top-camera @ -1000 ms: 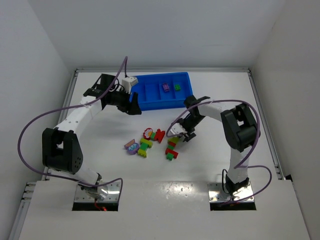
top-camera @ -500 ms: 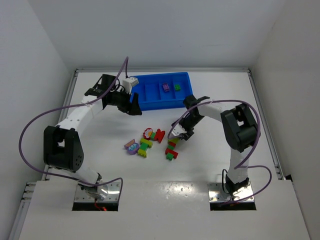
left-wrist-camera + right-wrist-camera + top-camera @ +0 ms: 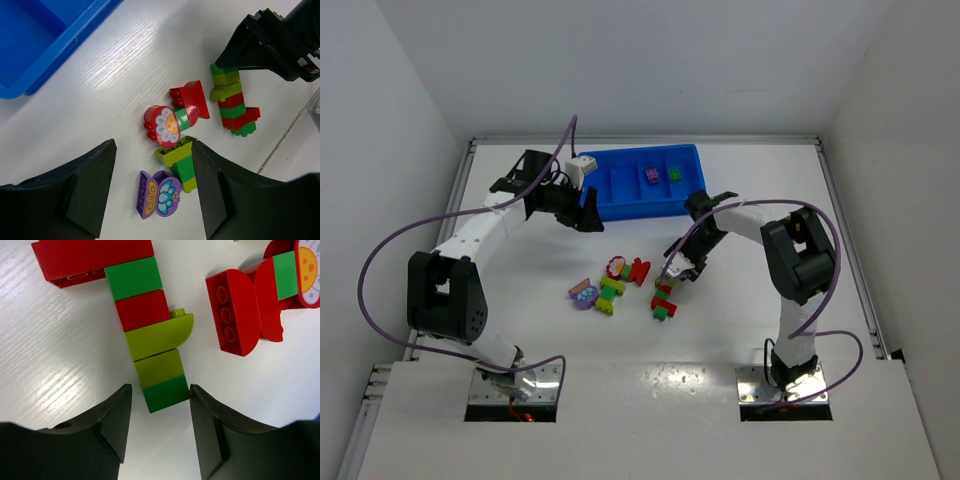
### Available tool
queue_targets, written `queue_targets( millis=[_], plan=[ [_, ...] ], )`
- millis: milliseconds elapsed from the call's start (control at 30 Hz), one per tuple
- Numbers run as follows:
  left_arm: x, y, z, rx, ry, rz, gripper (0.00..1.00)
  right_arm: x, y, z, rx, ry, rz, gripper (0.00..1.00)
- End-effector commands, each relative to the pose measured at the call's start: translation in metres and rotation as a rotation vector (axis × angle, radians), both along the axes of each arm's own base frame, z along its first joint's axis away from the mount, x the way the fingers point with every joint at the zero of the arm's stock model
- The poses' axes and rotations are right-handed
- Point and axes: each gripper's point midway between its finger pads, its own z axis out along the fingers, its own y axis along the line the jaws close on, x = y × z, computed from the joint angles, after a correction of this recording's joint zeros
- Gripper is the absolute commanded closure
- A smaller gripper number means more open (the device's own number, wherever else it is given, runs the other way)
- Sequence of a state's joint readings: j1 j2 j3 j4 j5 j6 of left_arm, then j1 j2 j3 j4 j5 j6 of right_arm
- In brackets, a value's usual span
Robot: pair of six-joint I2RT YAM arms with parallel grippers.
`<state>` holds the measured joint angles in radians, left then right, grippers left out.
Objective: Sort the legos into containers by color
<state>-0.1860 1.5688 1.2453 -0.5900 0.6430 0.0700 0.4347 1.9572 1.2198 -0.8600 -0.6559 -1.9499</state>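
On the table, right gripper (image 3: 160, 390): fingers apart astride the green brick (image 3: 166, 392) that ends a striped stack (image 3: 150, 335). One side nearly touches, the other shows a gap.
Left gripper (image 3: 152, 192): fingers apart, empty, hanging above the loose bricks (image 3: 175, 160).
Tray (image 3: 640, 212): at 12 o'clock from the stack, with two sorted bricks (image 3: 650, 174) inside.
My grip: I'd centre, squeeze squarely, then twist gently so only green comes free.

right gripper (image 3: 159, 407) closer on brick stack (image 3: 150, 335), jaws narrowed
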Motion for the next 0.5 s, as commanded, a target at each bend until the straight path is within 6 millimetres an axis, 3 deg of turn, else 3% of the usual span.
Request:
queue_targets(
  millis=[0,67,233,400,467],
  plan=[
    [0.002,0.002,0.016,-0.021,-0.052,0.003,0.32,-0.005,0.008,0.014,0.054,-0.028,0.058,0.50],
    [0.000,0.002,0.012,-0.019,-0.043,0.003,0.32,-0.005,0.008,0.014,0.057,-0.034,0.065,0.50],
    [0.002,0.002,0.013,-0.021,-0.052,0.003,0.32,-0.009,0.006,0.012,0.031,-0.023,0.075,0.63],
    [0.000,0.003,0.013,-0.021,-0.050,0.003,0.32,-0.013,0.001,0.007,0.004,-0.010,0.084,0.69],
    [-0.007,-0.001,0.013,-0.045,-0.040,-0.018,0.32,-0.018,-0.003,0.008,-0.005,-0.013,0.085,0.78]
  ],
)
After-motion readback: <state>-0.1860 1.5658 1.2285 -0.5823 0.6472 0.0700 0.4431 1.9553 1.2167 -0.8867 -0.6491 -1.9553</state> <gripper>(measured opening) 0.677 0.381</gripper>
